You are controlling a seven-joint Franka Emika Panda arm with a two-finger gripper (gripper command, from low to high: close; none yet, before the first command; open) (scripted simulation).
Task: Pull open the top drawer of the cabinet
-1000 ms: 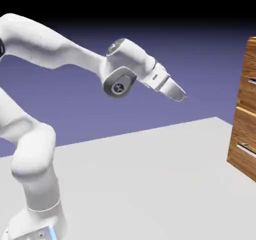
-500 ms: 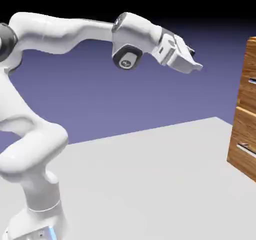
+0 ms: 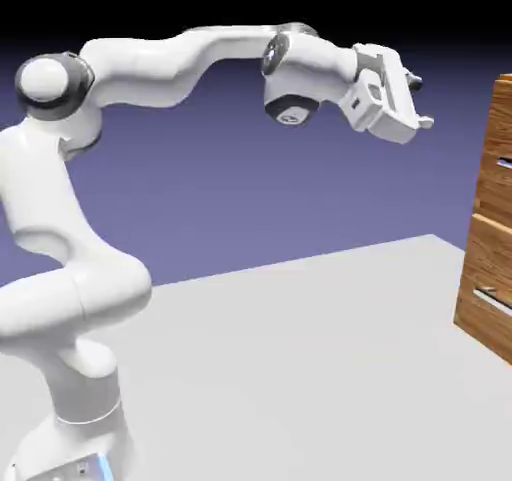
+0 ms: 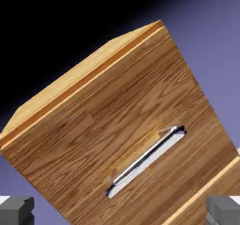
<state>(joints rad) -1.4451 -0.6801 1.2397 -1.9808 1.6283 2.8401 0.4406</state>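
Pulling the top drawer point(image 4: 108, 126) open has yet to begin, as far as the views show: its front sits closed in the upper part of the cabinet point(image 3: 490, 184), with the lower drawer point(image 3: 487, 279) beneath it, also closed. In the exterior view the cabinet stands at the right edge, partly cut off by the frame, on the pale surface point(image 3: 300, 359). The top drawer's slim silver bar handle point(image 4: 145, 161) is untouched; in the hand view it runs on a slant across the drawer front, between the two grey fingertips but beyond them. The tool point(image 3: 423, 122) is wide open and holds nothing, a short way off from the cabinet and somewhat above the handle's level. The white arm point(image 3: 140, 69) reaches toward the cabinet from the exterior view's left. So the approach seems well along, while the real work remains: the tool probably needs to roll to suit the bar, come lower and forward, close on the handle, then draw the drawer straight out. Going in with the present slant could make a fingertip knock the bar.
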